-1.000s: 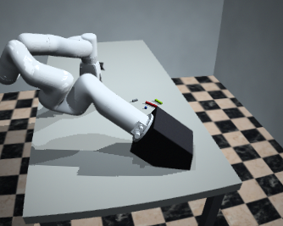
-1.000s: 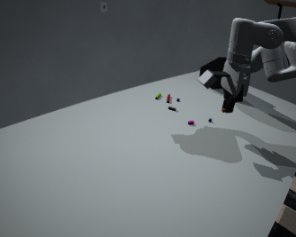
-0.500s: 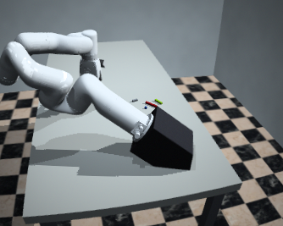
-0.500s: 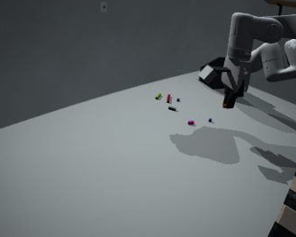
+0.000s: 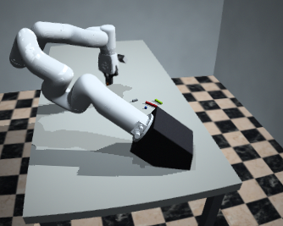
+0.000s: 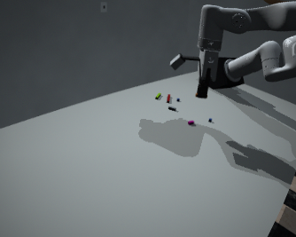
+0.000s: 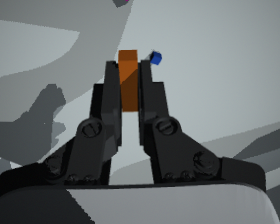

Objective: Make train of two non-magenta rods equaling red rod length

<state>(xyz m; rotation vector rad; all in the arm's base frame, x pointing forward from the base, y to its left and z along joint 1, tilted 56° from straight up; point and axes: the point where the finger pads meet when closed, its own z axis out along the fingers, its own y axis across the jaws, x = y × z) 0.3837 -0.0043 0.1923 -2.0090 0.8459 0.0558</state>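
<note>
Orange rod (image 7: 129,80) | blocky, matte, square-ended | clamped in black gripper (image 7: 129,72) above table (image 5: 118,179)

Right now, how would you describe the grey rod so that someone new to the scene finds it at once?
Start at the black base box of the arm on the table. Just beyond its far corner lie the red rod and the lime rod. The grey rod lies alone on their left, toward the raised hand, short and dull among the bright ones.
</note>
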